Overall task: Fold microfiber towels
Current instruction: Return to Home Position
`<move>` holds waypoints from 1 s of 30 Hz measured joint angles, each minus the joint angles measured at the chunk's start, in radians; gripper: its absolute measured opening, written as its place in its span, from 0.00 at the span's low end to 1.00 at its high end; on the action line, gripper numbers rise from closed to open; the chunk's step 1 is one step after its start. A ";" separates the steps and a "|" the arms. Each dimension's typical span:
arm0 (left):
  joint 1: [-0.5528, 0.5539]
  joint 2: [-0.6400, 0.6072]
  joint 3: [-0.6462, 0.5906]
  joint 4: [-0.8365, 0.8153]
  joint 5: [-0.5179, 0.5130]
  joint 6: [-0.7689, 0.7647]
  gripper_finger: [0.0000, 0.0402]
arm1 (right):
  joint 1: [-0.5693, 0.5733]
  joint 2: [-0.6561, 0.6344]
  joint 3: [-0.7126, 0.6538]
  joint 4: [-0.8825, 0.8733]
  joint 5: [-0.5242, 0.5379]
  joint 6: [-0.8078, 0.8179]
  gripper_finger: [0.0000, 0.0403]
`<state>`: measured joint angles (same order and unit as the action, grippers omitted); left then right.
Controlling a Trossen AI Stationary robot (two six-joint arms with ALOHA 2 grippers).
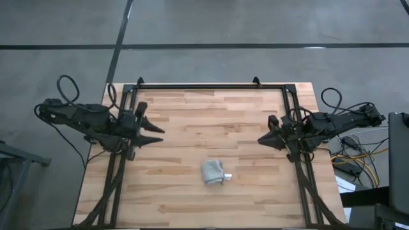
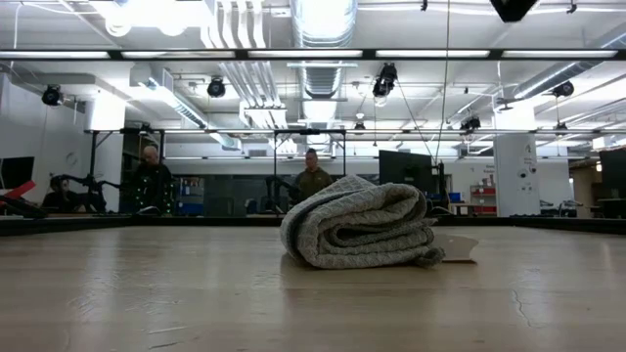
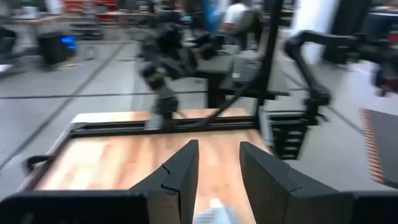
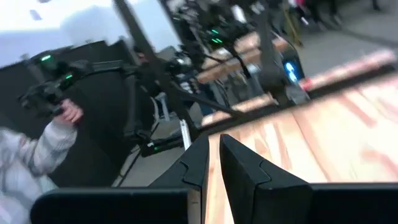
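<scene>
The grey-green microfiber towel (image 1: 213, 172) lies folded into a small thick bundle (image 2: 357, 225) near the middle of the wooden table's front half. It rests on its underside, with a white tag (image 1: 227, 176) sticking out on its right. My left gripper (image 1: 160, 135) hovers open at the table's left side, pointing level toward the right, with nothing between its fingers (image 3: 217, 168). My right gripper (image 1: 261, 140) hovers at the right side, pointing left. Its fingers (image 4: 211, 158) are nearly together, with nothing between them. Both are well clear of the towel.
A black metal frame (image 1: 211, 86) runs along the table's far edge and down both sides under the arms. Cables (image 1: 351, 156) lie off the right edge. Bare wood (image 1: 211, 121) lies between the grippers. People stand in the room beyond (image 2: 311, 181), and a sleeve and hand (image 4: 62, 121) show there.
</scene>
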<state>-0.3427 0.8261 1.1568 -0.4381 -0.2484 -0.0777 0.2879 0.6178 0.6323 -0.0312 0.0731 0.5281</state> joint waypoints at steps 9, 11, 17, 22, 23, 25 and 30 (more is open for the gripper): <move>0.000 -0.002 0.000 0.002 0.076 0.025 0.30 | 0.002 -0.022 0.001 0.141 -0.161 -0.139 0.10; 0.000 -0.009 -0.001 0.004 0.076 0.042 0.30 | 0.002 -0.035 0.001 0.139 -0.173 -0.140 0.10; 0.000 -0.057 -0.001 0.018 0.217 0.104 0.30 | 0.002 -0.072 0.001 0.141 -0.237 -0.139 0.10; 0.000 -0.095 -0.002 -0.017 0.275 0.108 0.30 | 0.002 -0.101 0.001 0.141 -0.267 -0.136 0.10; 0.000 -0.105 -0.002 -0.020 0.275 0.108 0.30 | 0.002 -0.108 0.001 0.140 -0.276 -0.136 0.10; 0.000 -0.124 -0.002 -0.035 0.280 0.108 0.30 | 0.002 -0.115 0.001 0.141 -0.301 -0.136 0.10; 0.000 -0.187 -0.044 -0.029 0.343 0.118 0.30 | 0.002 -0.120 0.001 0.139 -0.337 -0.136 0.10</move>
<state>-0.3424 0.6389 1.1131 -0.4676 0.0942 0.0402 0.2901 0.4980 0.6329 0.1082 -0.2642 0.3920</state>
